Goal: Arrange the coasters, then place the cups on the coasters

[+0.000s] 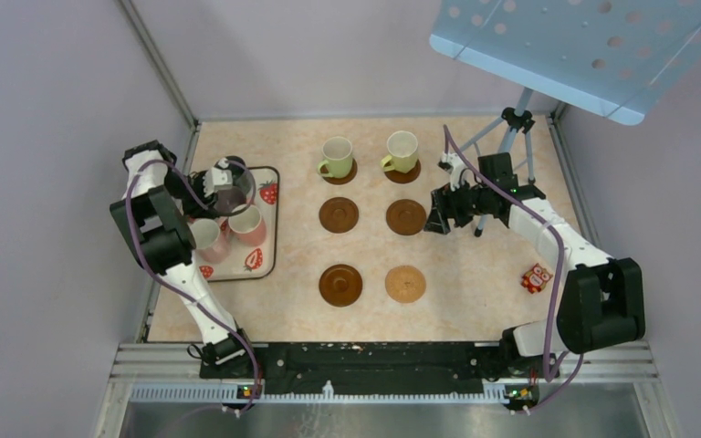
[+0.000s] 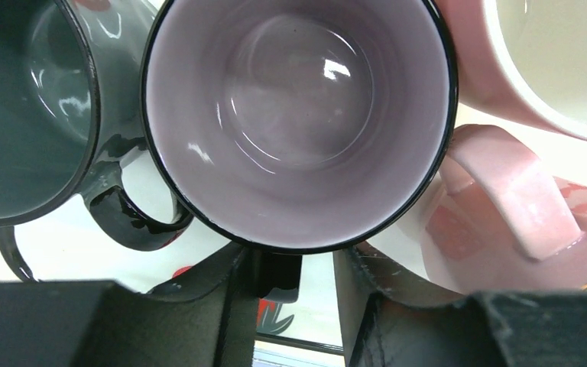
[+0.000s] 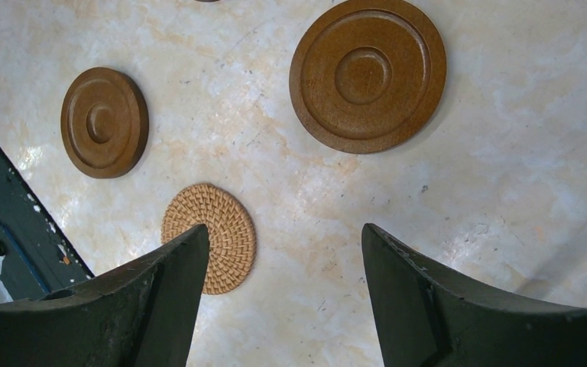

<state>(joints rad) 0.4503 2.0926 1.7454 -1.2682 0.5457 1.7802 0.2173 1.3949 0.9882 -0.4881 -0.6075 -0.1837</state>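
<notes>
The left pincer [image 2: 290, 264] hangs over the white rectangular strawberry-print tray [image 1: 270, 230], its fingers flanking what looks like the dark handle of the black-rimmed mauve ceramic mug [image 2: 298, 122]. I cannot tell whether they are clenched on it, and a loose hold could let the mug swing or slip against the dark grey-green mug [image 2: 23, 115] and the pink mug [image 2: 504, 206] crowding it. The right pincer [image 3: 284, 233] is released and empty over the bench [image 3: 504, 191], near the woven tan round coaster [image 3: 222, 222], so carrying the mug that way risks the arms clashing
</notes>
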